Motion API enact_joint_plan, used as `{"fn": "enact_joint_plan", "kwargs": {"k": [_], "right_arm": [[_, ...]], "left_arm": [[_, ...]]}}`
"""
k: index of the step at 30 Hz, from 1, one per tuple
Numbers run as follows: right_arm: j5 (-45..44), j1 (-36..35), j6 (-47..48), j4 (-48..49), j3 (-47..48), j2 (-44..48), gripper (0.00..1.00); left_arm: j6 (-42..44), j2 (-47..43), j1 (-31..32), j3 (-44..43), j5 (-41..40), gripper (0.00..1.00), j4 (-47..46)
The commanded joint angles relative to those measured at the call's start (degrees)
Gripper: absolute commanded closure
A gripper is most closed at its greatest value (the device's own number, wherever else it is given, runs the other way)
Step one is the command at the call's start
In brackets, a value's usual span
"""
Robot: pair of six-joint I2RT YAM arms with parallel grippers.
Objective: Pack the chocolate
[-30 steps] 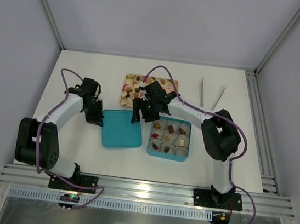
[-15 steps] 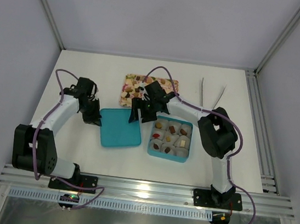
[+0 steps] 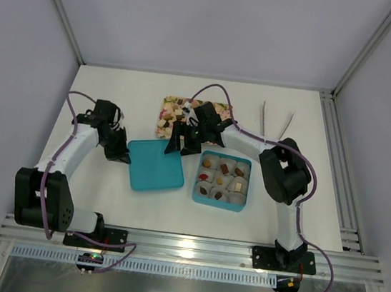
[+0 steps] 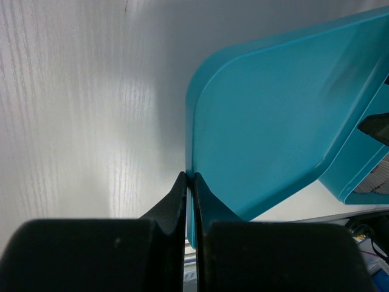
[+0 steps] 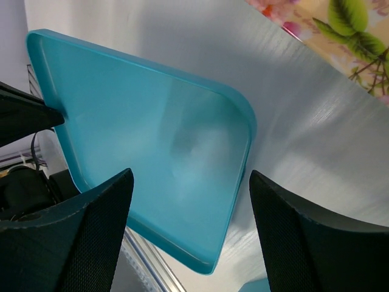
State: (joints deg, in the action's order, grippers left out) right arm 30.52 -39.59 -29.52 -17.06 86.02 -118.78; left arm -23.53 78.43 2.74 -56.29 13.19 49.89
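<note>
Lid [image 3: 155,165] dragged slightly by left tool [image 4: 189,181], clamped on its edge — right tool [image 5: 191,176] over it, spread; box [image 3: 197,178] unclosed.

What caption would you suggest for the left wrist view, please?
Left end effector pinching the rim of the teal lid, white table behind.

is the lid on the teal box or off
Off. The teal lid is beside the open box, its rim pinched by the left end effector; chocolates show uncovered inside.
</note>
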Motion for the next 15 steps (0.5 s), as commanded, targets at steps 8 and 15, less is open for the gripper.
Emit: {"fn": "enact_joint_plan", "kwargs": {"k": [8, 15], "right_arm": [[8.58, 0.92, -5.11, 8.71, -1.47, 0.92, 0.23], [15.35, 2.41, -14.85, 20.91, -7.43, 3.90, 0.42]], "left_arm": [[-0.73, -2.93, -1.95, -3.12, 5.70, 1.00, -0.14], [-1.34, -3.55, -2.04, -3.03, 7.20, 1.00, -1.02]]}}
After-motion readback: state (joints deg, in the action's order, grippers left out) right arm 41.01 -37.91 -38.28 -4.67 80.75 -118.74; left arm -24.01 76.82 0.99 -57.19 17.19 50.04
